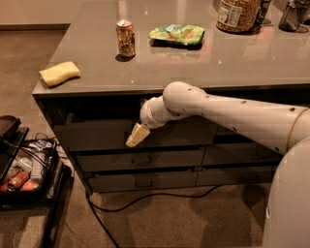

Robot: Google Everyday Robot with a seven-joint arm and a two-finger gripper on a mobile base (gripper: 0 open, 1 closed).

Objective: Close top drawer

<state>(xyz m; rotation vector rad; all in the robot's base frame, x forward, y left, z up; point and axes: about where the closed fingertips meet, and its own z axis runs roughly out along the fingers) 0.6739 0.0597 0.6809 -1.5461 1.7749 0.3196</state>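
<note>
The gripper (137,135) sits low against the front of the top drawer (92,136) and covers its middle, so the pull there is hidden. The arm (218,109) blocks the drawer's right part. The gap above the drawer front lies in deep shadow, and its inside cannot be made out. The jar (236,13) and a dark object (293,14) are cut by the top edge. The robot's body (290,193) runs off 2 edges, right and bottom. The cart (54,203) is cut at the left, its contents too small to name. A cable (104,225) leaves at the bottom.

Dim warm light, overhead glare on countertop (242,58), gripper (137,135) pale against shadowed top drawer (92,136) front
</note>
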